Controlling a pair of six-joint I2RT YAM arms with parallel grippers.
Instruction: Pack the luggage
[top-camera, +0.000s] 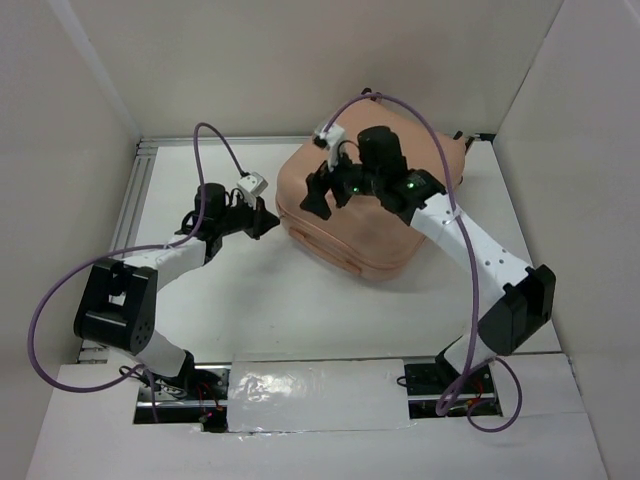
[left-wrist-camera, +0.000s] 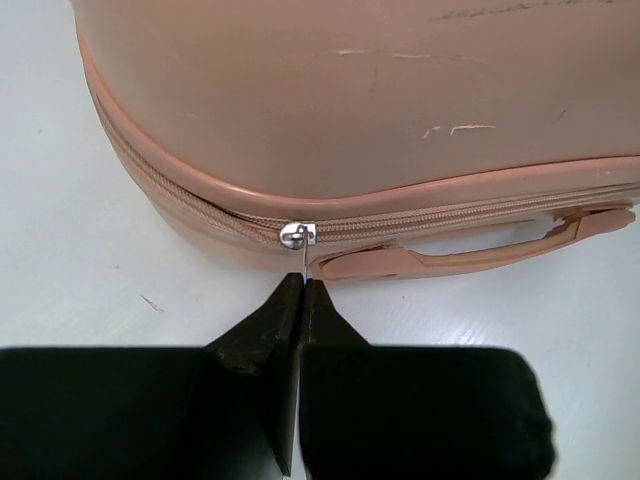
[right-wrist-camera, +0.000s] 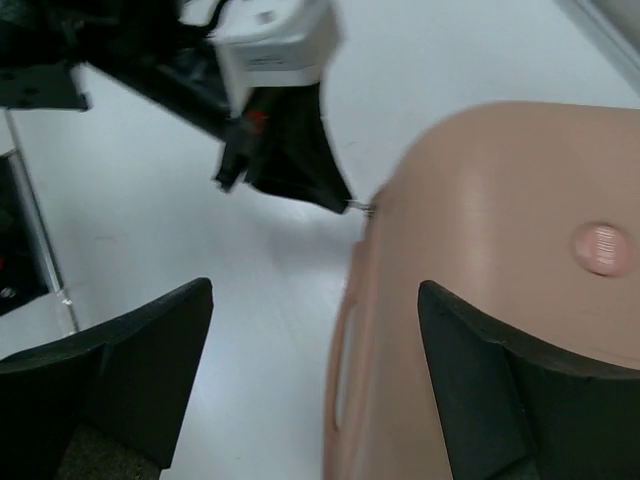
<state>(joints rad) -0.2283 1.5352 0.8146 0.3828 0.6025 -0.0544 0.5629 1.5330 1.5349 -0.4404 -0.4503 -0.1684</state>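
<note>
- luggage, a small peach-pink hard-shell suitcase (top-camera: 355, 215) with rounded corners, lies with its halves together on the white table (top-camera: 250, 300), toward the far centre.
- left gripper (left-wrist-camera: 302, 285) is pinched closed on the thin pull tab of the silver zipper slider (left-wrist-camera: 297, 236), just beside the moulded pink side handle (left-wrist-camera: 480, 255).
- right gripper (right-wrist-camera: 315, 295) hangs above the shell's left edge with jaws wide apart, holding nothing.
- step in hand, as judged: drawing the zipper round the seam; which stretch is already zipped cannot be told.
- pull along the tan zipper track (left-wrist-camera: 180, 200), not outward from the shell, and turn the wrist with each rounded corner.
- pressing the free gripper down on the lid would likely stop the case sliding and narrow the seam.
- risk: the thin tab may slip from the pads under a sideways tug.
</note>
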